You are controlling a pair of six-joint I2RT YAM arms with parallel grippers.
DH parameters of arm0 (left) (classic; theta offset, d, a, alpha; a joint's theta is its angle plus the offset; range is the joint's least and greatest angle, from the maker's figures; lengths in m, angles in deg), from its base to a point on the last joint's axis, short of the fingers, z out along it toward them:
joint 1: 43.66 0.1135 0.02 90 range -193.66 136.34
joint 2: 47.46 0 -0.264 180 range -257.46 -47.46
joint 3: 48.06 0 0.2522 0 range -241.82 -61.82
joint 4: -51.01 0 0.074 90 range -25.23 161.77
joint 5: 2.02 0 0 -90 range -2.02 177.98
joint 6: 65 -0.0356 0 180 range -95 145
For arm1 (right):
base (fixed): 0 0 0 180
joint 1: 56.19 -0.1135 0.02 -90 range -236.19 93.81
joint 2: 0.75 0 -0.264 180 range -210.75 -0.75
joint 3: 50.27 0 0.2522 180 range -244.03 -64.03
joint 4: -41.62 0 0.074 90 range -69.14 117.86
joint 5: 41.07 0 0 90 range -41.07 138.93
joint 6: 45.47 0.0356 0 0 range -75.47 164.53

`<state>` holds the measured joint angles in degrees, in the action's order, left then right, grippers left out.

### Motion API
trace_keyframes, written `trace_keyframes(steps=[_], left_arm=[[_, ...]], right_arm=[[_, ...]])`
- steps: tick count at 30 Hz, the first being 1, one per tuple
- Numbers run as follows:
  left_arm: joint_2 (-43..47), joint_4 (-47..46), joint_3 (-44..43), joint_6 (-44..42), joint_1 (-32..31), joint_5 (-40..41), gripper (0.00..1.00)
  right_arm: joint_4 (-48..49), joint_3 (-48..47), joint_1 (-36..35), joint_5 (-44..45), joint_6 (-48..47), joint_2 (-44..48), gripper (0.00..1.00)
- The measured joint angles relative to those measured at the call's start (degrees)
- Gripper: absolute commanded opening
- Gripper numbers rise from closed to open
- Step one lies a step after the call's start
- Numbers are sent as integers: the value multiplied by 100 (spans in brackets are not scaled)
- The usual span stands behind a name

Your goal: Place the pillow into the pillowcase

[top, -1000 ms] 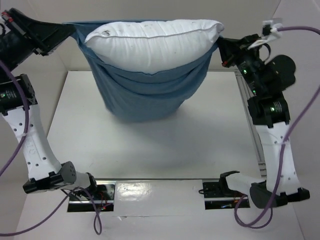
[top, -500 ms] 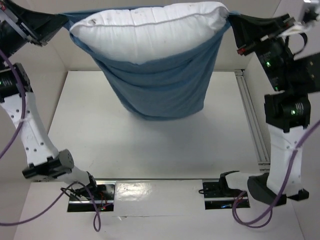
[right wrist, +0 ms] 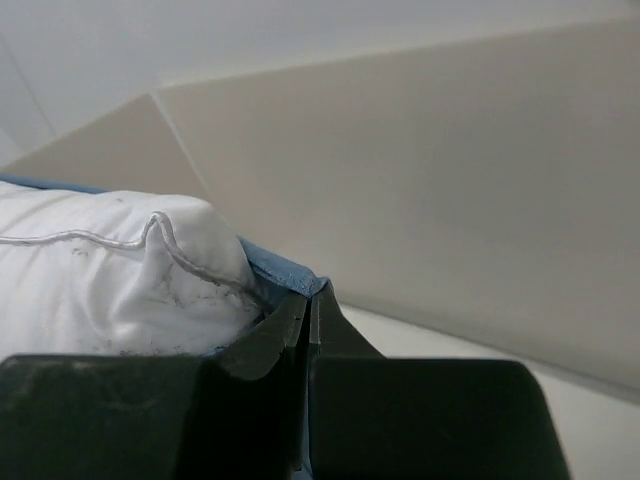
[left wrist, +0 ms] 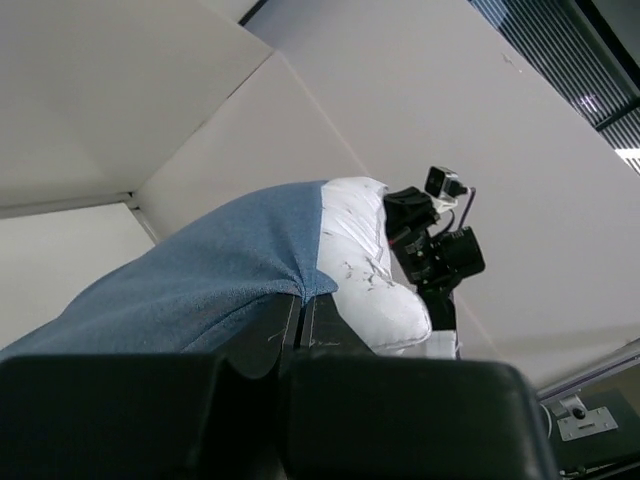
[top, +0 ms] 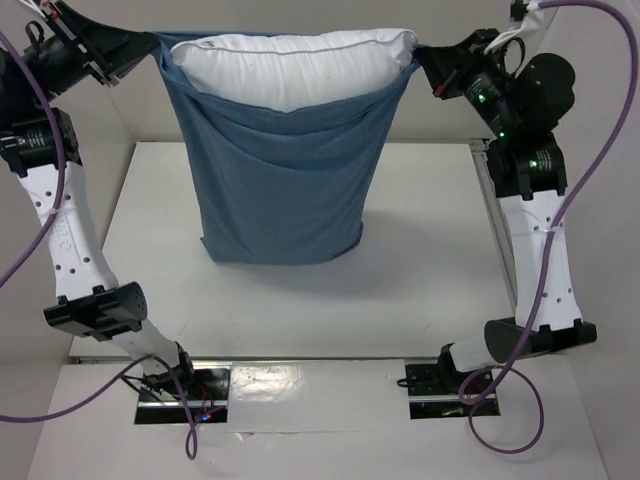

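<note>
Over the table [top: 430, 290], the pillowcase [top: 285, 190] now hangs straight at centre frame, no longer bunched. The pillow [top: 300, 65] has sunk deeper (only its top shows), likely nearly bagged. In the upper corners, left gripper [top: 150, 45] and right gripper [top: 422, 62] clamp its mouth.

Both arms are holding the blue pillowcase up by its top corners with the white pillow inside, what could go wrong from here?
1. The left gripper and right gripper each pinch only a thin edge of the pillowcase; the hanging load might pull the cloth free.
2. The pillow bulges above the opening along its top, so if one corner slips it may tip out.
</note>
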<state>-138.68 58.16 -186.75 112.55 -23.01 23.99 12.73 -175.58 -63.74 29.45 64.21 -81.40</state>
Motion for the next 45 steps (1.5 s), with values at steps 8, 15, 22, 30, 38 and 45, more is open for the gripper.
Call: trace_keyframes(steps=[8, 15, 22, 30, 38, 45], left_arm=[[114, -562, -643, 348, 146, 39, 0], [957, -850, 564, 221, 157, 52, 0], [673, -509, 1093, 114, 155, -203, 0], [-216, -1497, -1143, 1543, 756, -179, 0], [1165, -1443, 262, 962, 723, -72, 0], [883, -339, 407, 157, 640, -59, 0]], right_arm=[[426, -916, 46, -236, 306, 400, 0], [656, -31, 131, -133, 184, 1108, 0], [-68, 713, 140, -251, 63, 688, 0], [-24, -1499, 144, -623, 179, 120, 0], [186, -686, 398, -503, 35, 1086, 0], [264, -761, 396, -1143, 614, 151, 0]])
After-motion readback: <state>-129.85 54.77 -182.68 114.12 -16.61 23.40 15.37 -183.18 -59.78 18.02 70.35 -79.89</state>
